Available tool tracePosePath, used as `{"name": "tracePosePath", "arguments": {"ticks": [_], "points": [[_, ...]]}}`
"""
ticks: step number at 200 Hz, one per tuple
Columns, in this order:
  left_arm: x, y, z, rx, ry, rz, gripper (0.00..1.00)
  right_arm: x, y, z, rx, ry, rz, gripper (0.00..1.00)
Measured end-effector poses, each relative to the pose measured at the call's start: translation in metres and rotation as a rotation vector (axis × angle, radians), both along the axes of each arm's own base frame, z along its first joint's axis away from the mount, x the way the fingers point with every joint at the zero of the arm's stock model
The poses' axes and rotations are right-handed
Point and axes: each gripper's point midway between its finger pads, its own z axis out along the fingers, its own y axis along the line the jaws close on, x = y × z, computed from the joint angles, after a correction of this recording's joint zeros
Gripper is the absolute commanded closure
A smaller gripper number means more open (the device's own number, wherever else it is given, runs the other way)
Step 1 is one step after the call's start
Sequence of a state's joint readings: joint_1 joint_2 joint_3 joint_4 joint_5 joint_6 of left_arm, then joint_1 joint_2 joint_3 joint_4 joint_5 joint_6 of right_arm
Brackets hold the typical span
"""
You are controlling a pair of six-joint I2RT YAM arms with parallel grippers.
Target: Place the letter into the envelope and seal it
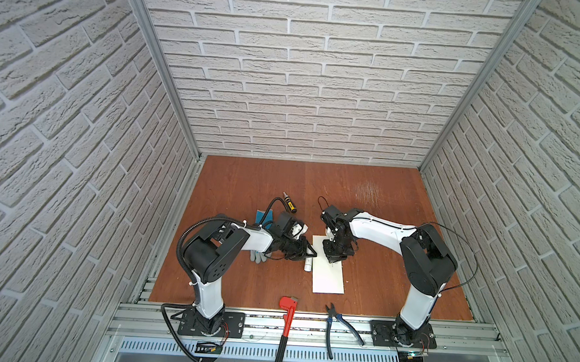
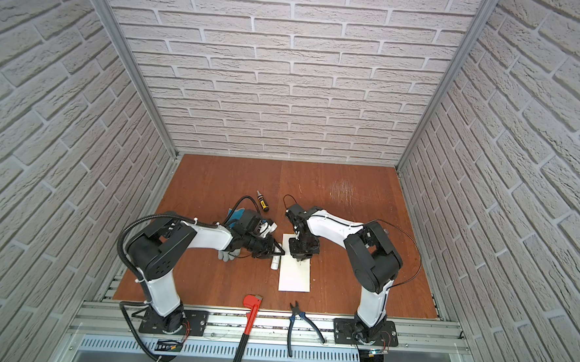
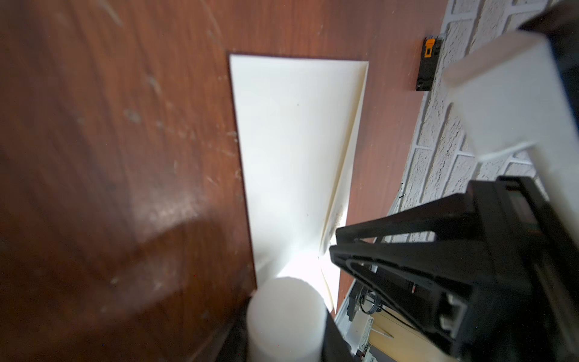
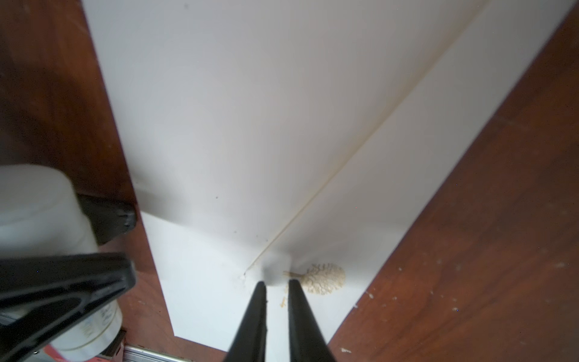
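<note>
Envelope point(image 1: 328, 275): lies flat on the bench point(image 1: 382, 207), about mid-bench between the two arms in both top views. It runs lengthwise from the front edge toward the back wall with only a slight tilt, near short end toward the pliers point(image 1: 337, 322), far short end under the right arm point(image 1: 378, 230). Shows, in the right wrist view, a diagonal seam point(image 4: 360, 150) going from a corner to a tip partway across the width, with a small cream ornament point(image 4: 326, 279) just beside that tip. Points that flap tip across the short axis, toward the left arm's side. Right jaws: nearly closed, only a thin slit between the two black fingers point(image 4: 257, 319); stand tip-down on the far half of the envelope at the seam's end, touching the paper; cannot tell whether any paper is pinched. Left jaws: closed on a white tube point(image 1: 307, 266), just off the envelope's left long edge; hold it roughly parallel to that edge, free end toward the front. Elsewhere on the bench: glove point(image 1: 257, 255) under the left arm point(image 1: 258, 239), small black-and-yellow tool point(image 1: 289, 204) farther back, red wrench point(image 1: 287, 311) at the front edge near the pliers, all apart from the envelope.
</note>
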State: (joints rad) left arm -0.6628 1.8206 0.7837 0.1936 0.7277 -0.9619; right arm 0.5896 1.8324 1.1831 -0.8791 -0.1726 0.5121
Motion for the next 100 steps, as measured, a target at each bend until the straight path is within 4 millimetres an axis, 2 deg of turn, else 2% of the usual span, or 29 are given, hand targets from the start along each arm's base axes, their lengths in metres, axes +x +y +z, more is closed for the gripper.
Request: {"name": "tracePosePath", "arguments": {"ticks": [60, 100], "points": [[0.0, 0.0, 0.0, -0.003, 0.002, -0.002, 1.0, -0.005, 0.0, -0.008, -0.019, 0.014, 0.016, 0.94], [-0.001, 0.0, 0.001, -0.005, 0.004, -0.003, 1.0, -0.01, 0.005, -0.01, -0.042, 0.008, 0.04, 0.91]]}}
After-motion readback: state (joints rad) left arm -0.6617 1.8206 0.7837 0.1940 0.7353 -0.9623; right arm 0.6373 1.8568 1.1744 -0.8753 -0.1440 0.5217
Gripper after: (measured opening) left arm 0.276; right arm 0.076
